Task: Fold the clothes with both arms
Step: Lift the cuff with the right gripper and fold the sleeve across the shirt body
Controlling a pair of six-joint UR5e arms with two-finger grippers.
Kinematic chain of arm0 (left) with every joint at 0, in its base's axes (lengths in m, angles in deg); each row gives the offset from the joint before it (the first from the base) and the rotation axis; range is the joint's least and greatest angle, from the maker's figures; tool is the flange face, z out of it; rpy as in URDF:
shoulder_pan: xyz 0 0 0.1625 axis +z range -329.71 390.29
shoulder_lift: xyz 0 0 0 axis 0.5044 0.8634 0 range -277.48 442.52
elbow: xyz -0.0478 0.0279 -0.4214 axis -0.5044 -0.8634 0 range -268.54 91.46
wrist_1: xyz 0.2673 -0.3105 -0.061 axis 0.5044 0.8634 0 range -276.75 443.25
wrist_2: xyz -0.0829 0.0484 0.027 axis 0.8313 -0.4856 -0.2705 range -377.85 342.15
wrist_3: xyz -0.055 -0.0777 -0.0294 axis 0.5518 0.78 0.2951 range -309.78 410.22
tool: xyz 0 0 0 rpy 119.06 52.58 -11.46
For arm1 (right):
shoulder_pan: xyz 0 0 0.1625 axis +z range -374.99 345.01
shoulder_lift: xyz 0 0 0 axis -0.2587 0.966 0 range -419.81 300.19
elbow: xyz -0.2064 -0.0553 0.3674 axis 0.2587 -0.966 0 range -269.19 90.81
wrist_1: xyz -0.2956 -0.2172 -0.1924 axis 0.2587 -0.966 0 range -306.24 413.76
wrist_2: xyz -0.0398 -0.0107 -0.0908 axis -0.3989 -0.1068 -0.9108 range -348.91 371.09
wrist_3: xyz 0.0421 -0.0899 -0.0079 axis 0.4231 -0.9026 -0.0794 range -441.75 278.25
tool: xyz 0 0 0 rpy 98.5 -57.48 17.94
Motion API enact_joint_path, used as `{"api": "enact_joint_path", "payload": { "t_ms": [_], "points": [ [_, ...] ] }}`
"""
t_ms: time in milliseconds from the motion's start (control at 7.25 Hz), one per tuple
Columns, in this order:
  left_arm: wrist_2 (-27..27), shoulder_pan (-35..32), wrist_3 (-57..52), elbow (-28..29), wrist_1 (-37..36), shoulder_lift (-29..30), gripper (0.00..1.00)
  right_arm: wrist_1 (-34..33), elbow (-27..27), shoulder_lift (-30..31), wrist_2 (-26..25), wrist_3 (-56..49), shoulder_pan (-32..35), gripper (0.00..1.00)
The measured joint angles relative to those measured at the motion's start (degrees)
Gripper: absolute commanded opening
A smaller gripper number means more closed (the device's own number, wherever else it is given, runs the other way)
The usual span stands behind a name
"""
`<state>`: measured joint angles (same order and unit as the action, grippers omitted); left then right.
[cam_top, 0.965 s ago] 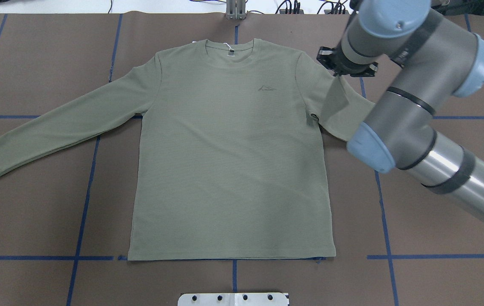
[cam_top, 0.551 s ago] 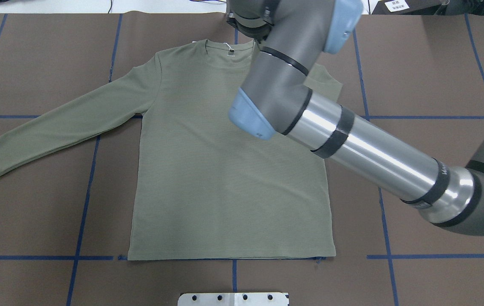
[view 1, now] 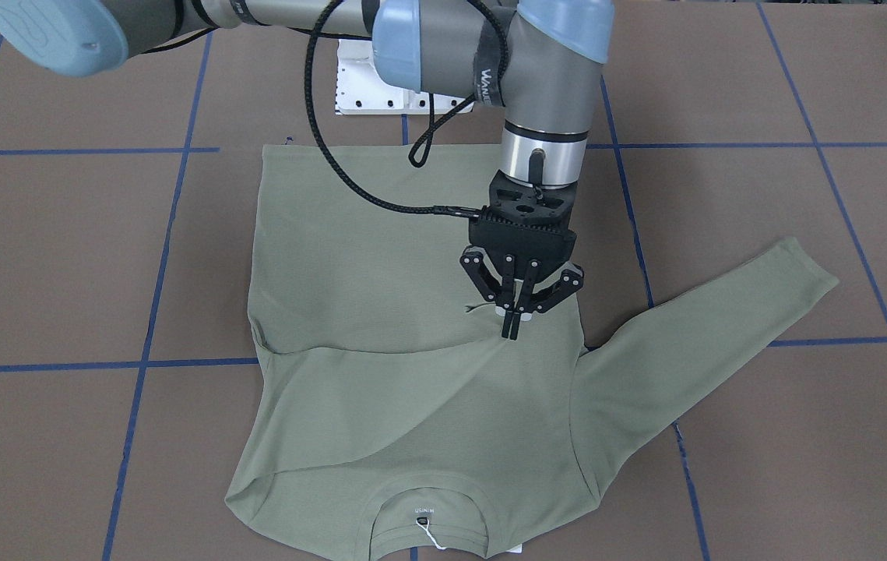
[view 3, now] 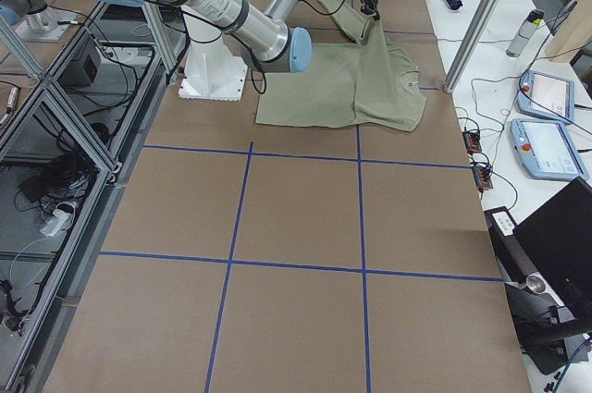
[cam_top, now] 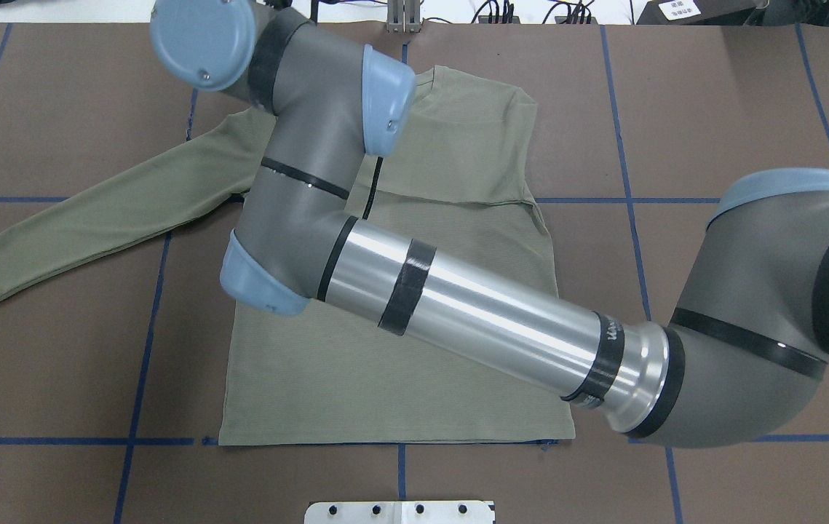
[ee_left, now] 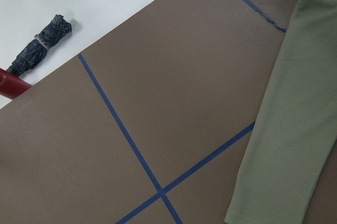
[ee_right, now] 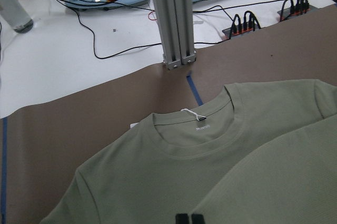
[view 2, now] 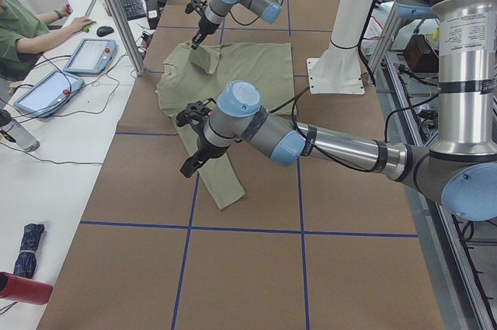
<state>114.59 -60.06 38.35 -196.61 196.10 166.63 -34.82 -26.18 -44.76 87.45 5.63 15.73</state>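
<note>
The sage-green shirt (view 1: 381,257) lies face up on the brown table, collar (view 1: 424,514) toward the far edge. My right gripper (view 1: 513,323) hangs over the chest, shut on the cuff of the shirt's left sleeve. That sleeve is pulled in a fold across the body (cam_top: 472,145). The right wrist view shows the shut fingertips (ee_right: 182,218) above the chest. The other sleeve (cam_top: 94,218) lies stretched out flat. My left gripper (view 2: 189,165) hovers high beside that sleeve (ee_left: 295,118); I cannot tell whether it is open or shut.
Blue tape lines (cam_top: 145,327) cross the table cover. A white base plate (cam_top: 399,511) sits at the near edge. An aluminium post (ee_right: 171,18), cables and tablets stand beyond the far edge. A folded umbrella (ee_left: 42,47) lies off the table's end. A person (view 2: 23,27) sits at the side desk.
My right arm has swept left from the shirt's left shoulder across the collar, carrying the left sleeve over the chest. The right sleeve and hem have not moved.
</note>
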Motion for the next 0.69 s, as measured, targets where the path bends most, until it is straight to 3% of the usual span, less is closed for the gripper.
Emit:
{"api": "enact_joint_path", "payload": {
  "t_ms": [276, 551, 689],
  "points": [
    [0.0, 0.0, 0.0, 0.0, 0.0, 0.0, 1.0, 2.0, -1.8, -1.0, -4.1, 0.3, -4.1, 0.0],
    [0.0, 0.0, 0.0, 0.0, 0.0, 0.0, 1.0, 2.3, -2.3, -2.9, -4.9, 0.6, -5.1, 0.0],
    [0.0, 0.0, 0.0, 0.0, 0.0, 0.0, 1.0, 2.5, -3.0, -3.7, -5.0, 1.0, -5.1, 0.81]
  ]
}}
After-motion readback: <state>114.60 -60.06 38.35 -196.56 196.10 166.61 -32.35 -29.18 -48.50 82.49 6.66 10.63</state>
